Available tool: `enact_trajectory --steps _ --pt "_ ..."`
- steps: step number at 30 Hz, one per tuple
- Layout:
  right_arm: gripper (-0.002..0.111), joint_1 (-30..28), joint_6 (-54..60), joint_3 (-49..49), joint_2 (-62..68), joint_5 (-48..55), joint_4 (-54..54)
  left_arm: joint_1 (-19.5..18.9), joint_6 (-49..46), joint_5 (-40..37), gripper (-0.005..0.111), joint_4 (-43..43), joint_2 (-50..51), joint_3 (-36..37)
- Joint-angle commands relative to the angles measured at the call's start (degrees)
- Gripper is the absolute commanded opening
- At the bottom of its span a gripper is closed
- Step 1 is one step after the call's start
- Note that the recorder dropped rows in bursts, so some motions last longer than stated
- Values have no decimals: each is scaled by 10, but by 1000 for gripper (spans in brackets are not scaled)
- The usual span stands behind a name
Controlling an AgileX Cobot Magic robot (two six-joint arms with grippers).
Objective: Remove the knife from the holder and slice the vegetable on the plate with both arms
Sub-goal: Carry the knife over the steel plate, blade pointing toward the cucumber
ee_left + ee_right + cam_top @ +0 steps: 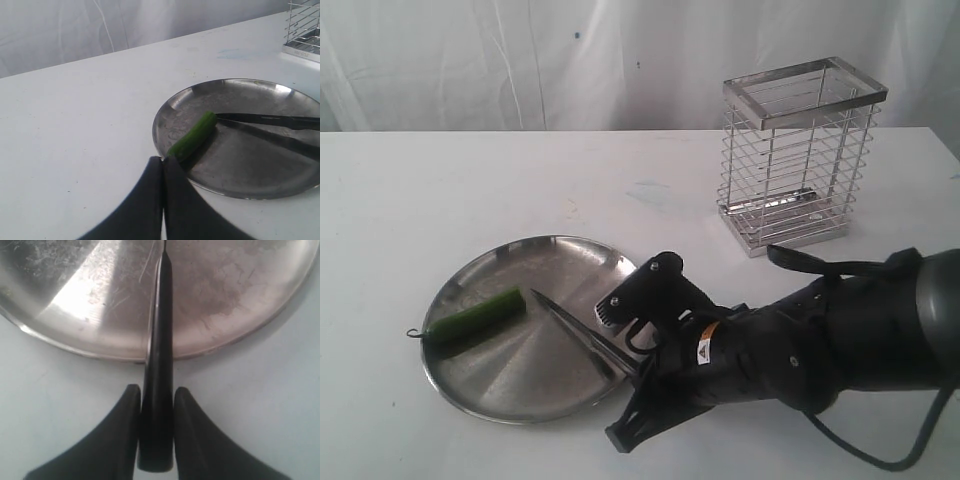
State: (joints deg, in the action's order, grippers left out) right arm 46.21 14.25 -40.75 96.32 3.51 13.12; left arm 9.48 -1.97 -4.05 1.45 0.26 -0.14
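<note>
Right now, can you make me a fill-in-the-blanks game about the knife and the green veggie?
1. The right pincer is shut on the ____ of the knife.
2. The small cucumber lies on the steel ____.
3. The wire holder has ____ inside it.
4. The left pincer is ____.

Missing words: handle; plate; nothing; shut

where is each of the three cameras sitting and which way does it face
Exterior: off the arms, looking across the table at the plate, wire holder and right gripper.
Left wrist: behind the shut left gripper, facing the cucumber; its fingers show.
Right wrist: behind the right gripper, looking along the knife; both fingers show.
Shared: all three show plate and knife.
</note>
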Motion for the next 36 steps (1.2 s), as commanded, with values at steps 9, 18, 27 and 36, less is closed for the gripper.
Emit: enact_trajectory --steps 9,18,27,36 --pt "0 1 6 -34 3 76 -12 -1 4 -2 0 -2 -3 1" --pt "0 0 6 -49 12 131 -13 -1 4 -2 0 -2 -3 1" --pt "0 0 6 -55 12 161 -13 -1 4 -2 0 -2 -3 1" --pt "0 0 6 -55 12 178 -12 -1 4 -2 0 -2 -3 1"
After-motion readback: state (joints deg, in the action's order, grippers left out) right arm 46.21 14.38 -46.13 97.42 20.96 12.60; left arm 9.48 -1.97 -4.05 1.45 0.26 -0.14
